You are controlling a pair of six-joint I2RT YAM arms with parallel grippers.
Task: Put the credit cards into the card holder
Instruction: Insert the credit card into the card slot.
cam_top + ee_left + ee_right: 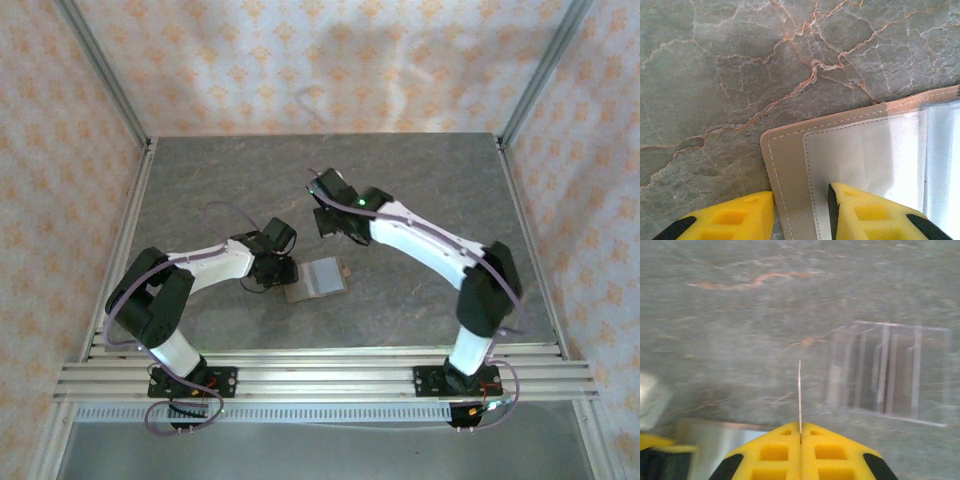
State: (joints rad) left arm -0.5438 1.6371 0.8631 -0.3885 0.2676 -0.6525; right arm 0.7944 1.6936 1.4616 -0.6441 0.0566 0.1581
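Marbled bench (420, 180); left pincer (801, 200) parted astride card holder (865, 145); right pincer (800, 432) clenching credit card (799, 395) edge-on; tilt risks a jam.

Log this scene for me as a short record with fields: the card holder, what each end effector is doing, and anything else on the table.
target: card holder, lying open and flat on the table, pale inside facing up
left arm: left end effector open, straddling the card holder's tan stitched edge
right arm: right end effector shut on a credit card, seen edge-on
other: clear slotted rack standing on the table beyond the held card
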